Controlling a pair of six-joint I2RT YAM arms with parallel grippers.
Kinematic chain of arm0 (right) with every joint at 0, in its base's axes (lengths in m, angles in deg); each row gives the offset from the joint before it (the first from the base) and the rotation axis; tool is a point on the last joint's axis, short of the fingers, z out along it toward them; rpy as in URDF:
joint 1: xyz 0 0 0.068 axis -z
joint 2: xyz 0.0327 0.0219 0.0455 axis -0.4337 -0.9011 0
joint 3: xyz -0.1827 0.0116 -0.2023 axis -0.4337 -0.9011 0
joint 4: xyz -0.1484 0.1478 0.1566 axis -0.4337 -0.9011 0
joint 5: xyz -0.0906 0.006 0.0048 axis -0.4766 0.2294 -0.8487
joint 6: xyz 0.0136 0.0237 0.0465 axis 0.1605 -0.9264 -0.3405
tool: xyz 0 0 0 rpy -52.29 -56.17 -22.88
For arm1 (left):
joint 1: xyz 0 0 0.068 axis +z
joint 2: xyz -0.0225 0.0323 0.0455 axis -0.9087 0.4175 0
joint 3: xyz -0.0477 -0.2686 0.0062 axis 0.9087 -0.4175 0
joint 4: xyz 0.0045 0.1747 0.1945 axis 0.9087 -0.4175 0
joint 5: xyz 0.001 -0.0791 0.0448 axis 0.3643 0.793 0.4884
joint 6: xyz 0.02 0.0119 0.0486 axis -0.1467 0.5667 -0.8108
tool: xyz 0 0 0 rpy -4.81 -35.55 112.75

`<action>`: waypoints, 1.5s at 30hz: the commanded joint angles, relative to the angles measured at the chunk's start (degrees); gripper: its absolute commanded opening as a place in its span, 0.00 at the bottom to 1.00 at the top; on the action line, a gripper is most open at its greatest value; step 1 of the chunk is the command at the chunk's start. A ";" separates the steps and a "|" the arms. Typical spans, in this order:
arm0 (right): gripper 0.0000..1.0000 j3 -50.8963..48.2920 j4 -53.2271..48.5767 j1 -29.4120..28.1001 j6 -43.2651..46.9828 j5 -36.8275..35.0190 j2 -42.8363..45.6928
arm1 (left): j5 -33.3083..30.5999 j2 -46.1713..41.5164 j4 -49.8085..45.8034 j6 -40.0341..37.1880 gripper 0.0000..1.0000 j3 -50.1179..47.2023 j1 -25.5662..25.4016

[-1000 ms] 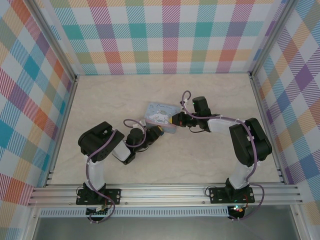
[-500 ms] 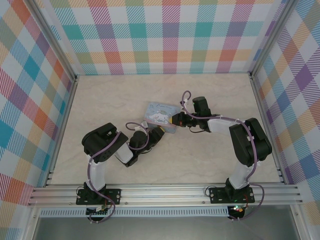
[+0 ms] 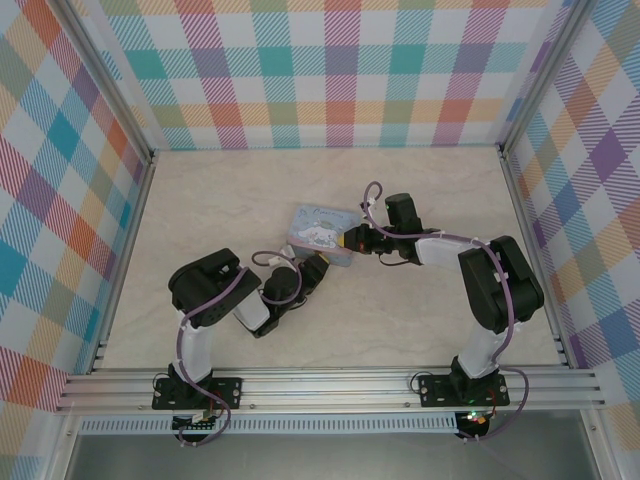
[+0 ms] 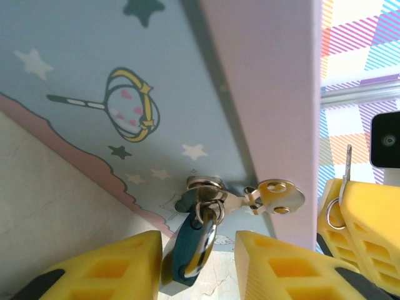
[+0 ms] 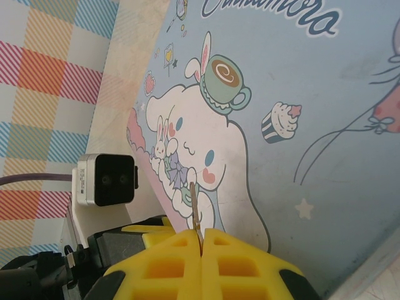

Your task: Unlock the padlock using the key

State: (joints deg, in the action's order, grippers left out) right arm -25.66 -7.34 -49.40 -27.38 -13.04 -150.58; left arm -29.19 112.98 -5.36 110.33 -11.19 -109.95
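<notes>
The small blue-teal padlock [image 4: 190, 247] hangs by its shackle from the metal hasp [image 4: 275, 195] on the front of the pastel-blue cartoon tin [image 3: 320, 232]. My left gripper [image 4: 199, 256] is open and straddles the padlock. Its left pad lies against the lock's side, and a gap shows at the right pad. My right gripper [image 5: 201, 236] is shut on the key [image 5: 196, 206], whose thin blade sticks out over the tin's lid [image 5: 312, 94]. In the left wrist view the key [image 4: 347, 164] stands just right of the hasp. From above, the two grippers meet at the tin's near right corner [image 3: 340, 252].
The tin lies mid-table on the pale marbled surface [image 3: 420, 320]. Checked walls [image 3: 330, 70] close the back and both sides. An aluminium rail [image 3: 330, 385] runs along the near edge by the arm bases.
My left arm has barely moved, keeping its gripper at the tin's front around the padlock. The right arm and the key have stayed put.
</notes>
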 commanded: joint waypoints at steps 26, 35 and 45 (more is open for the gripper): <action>0.01 -1.82 -1.60 -0.51 -0.32 -1.48 -2.20 | -6.17 5.83 -1.81 6.95 0.27 2.57 -4.89; 0.01 -1.71 -2.15 -0.55 -0.05 -1.77 -2.11 | -6.42 5.52 -2.85 6.84 0.21 2.79 -5.18; 0.01 -1.20 -3.60 0.29 -0.30 0.31 4.12 | -3.89 -0.34 -7.88 2.27 0.10 1.51 -4.74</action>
State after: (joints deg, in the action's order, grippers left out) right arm -25.79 -7.71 -49.34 -28.23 -13.69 -149.81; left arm -35.93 114.80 -6.04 114.87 -8.42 -113.60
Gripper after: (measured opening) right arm 0.049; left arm 0.143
